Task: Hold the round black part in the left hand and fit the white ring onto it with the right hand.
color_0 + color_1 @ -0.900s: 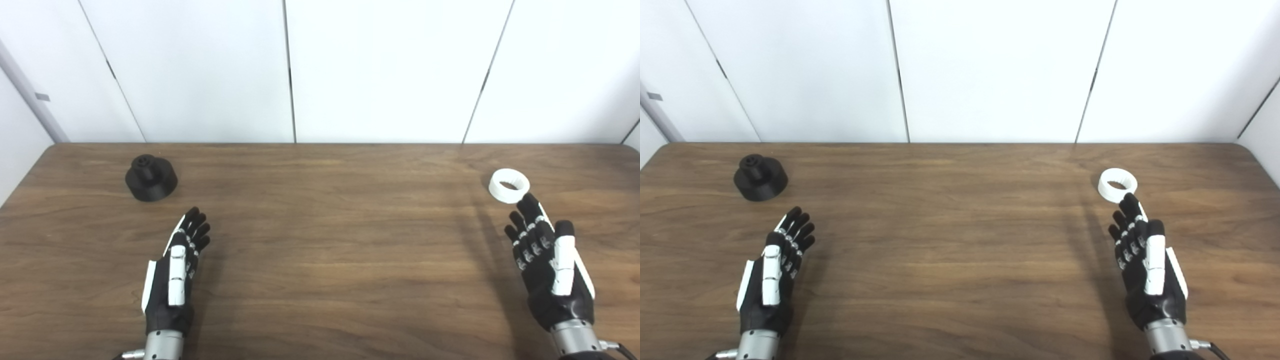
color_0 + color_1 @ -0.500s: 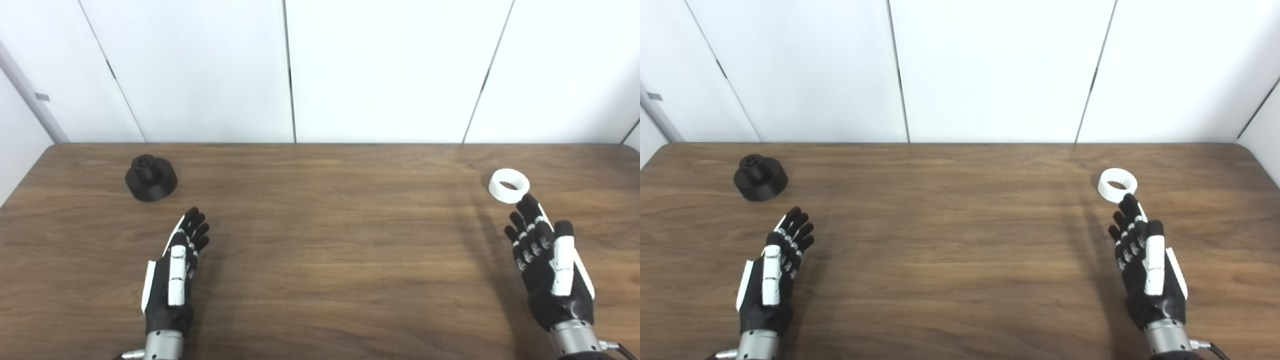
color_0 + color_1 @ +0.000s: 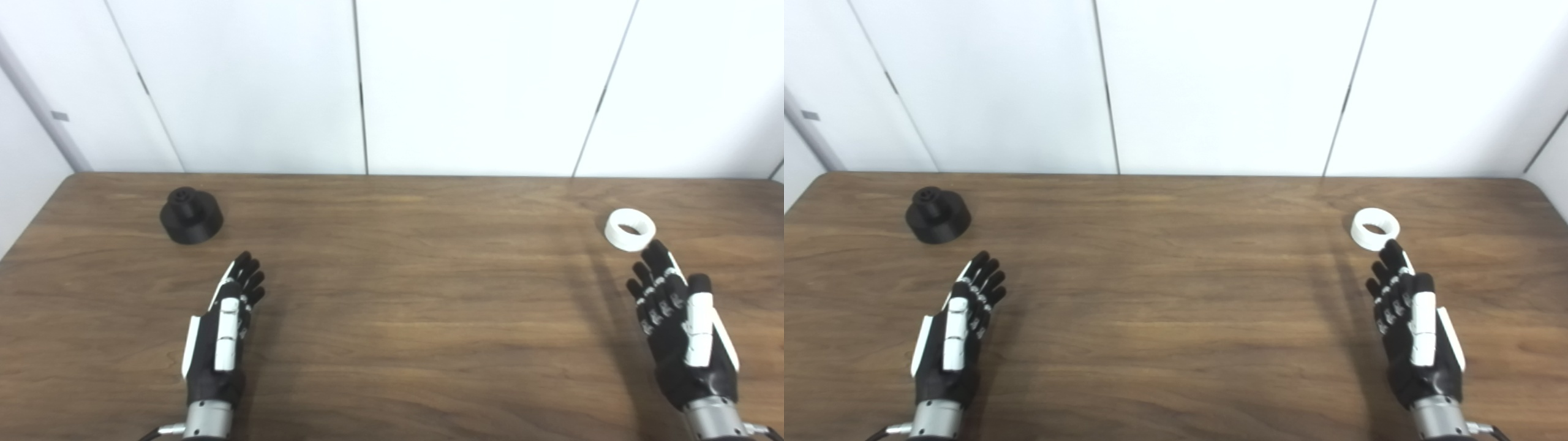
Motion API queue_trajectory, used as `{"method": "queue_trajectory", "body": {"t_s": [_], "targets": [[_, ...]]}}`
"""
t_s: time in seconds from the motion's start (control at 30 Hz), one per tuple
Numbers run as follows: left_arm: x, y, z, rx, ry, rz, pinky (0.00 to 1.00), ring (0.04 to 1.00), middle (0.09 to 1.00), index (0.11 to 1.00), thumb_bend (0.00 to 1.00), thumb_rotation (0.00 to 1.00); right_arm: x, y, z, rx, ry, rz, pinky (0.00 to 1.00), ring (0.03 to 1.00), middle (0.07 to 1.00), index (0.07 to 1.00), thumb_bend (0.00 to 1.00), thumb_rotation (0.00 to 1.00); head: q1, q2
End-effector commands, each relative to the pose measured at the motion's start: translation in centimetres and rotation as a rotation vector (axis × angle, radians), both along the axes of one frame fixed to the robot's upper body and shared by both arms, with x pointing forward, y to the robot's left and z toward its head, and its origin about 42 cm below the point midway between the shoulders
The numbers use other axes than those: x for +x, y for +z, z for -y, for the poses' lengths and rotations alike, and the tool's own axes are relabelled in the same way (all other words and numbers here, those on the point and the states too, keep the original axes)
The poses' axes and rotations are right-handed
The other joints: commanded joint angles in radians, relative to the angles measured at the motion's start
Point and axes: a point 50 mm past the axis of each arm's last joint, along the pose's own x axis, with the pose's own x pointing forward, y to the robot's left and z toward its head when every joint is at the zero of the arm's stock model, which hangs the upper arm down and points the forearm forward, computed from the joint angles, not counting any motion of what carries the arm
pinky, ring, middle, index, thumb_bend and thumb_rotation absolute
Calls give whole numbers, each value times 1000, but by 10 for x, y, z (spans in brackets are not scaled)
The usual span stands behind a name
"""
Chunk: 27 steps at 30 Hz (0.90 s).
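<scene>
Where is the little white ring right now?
The white ring lies flat on the wooden table, far right side, just beyond the right hand, which is open.

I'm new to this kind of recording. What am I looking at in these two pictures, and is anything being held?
Both pictures come from two cameras side by side on a humanoid robot's head, looking down at a wooden table. The black-and-white shapes at the bottom are its hands. The left hand and right hand are both open, holding nothing. The round black part sits far left; the white ring lies far right, just beyond the right hand's fingertips. Whether they touch it is unclear.
</scene>
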Motion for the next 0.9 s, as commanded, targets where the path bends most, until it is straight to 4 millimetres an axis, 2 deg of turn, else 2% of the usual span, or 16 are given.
{"method": "queue_trajectory", "body": {"t_s": [0.0, 0.2, 0.33, 0.63, 0.87], "targets": [[1, 13, 9, 5, -6, 57, 923, 921, 931, 932, 657, 905, -10, 3, 12, -45, 10, 18, 1000, 1000, 1000, 982, 621, 994, 27, -6], [0, 9, 23, 19, -6, 49, 925, 925, 932, 931, 610, 914, -10, -1, 21, -29, 10, 34, 1000, 1000, 1000, 991, 596, 997, 161, -58], [0, 5, 33, 25, 2, 42, 909, 924, 931, 923, 593, 926, -9, -1, 24, -32, 7, 29, 1000, 1000, 1000, 999, 615, 996, 216, -87], [2, 0, 40, 42, 4, 42, 913, 920, 929, 938, 587, 946, -7, 1, 24, -83, 24, 29, 1000, 1000, 1000, 1000, 735, 979, 228, -105], [2, -2, 41, 55, 20, 51, 892, 907, 918, 927, 586, 929, -8, 2, 23, -76, 27, 25, 1000, 1000, 1000, 1000, 722, 993, 225, -123]]}}
